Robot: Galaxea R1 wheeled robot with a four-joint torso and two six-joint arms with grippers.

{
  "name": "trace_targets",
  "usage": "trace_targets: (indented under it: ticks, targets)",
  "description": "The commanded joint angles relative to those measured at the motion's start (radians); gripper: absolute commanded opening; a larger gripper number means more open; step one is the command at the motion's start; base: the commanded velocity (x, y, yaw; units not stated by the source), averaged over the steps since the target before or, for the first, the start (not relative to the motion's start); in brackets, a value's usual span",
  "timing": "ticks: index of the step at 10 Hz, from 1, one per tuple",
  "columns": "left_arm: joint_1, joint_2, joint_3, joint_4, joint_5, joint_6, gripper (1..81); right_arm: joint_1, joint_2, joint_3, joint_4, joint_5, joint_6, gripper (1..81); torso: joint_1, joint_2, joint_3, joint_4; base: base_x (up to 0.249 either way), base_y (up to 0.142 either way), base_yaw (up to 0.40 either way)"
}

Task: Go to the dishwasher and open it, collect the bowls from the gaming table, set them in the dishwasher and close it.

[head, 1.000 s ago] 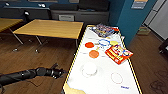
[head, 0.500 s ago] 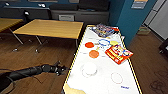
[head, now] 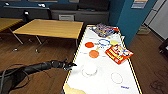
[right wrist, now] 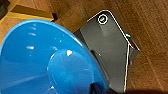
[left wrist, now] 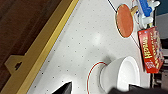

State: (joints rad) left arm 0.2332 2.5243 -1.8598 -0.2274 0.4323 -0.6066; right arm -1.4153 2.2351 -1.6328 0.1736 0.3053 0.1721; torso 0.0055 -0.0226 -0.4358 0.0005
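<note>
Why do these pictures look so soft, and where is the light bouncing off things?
Head view: everything is blurred, and the long white table top with a yellow rim looks washed out under bright light. Left wrist view: a pale glare patch sits on that top, near the white bowl. Right wrist view: the shiny blue plastic bowl carries small white highlights; its edges are soft.

The red game box on the gaming table bears large white lettering, reading "HEDBANZ"; a small blue mark on the tabletop is illegible. No other text can be read.
</note>
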Motion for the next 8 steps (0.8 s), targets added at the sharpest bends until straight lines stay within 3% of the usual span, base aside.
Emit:
trace_targets:
  ticks: [1,5,6,8]
  targets:
    - [-0.168,0.016,-0.027,-0.003,0.045,-0.005,81.1,0.018,-0.033,0.005,-0.016,-0.066,0.0,1.0,0.0,0.0,0.0,0.0,0.0,0.0,0.0]
    - [-0.174,0.11,-0.154,-0.015,0.046,-0.018,81.1,0.023,-0.023,0.002,-0.014,-0.08,0.0,1.0,0.0,0.0,0.0,0.0,0.0,0.0,0.0]
    - [-0.183,0.145,-0.185,-0.006,0.057,-0.031,81.1,0.025,-0.016,-0.004,-0.014,-0.08,0.0,1.0,0.0,0.0,0.0,0.0,0.0,0.0,0.0]
    - [-0.18,0.229,-0.266,0.0,0.068,-0.03,81.1,0.029,-0.006,-0.019,-0.013,-0.094,0.001,1.0,0.001,0.0,0.0,0.0,0.0,0.0,0.0]
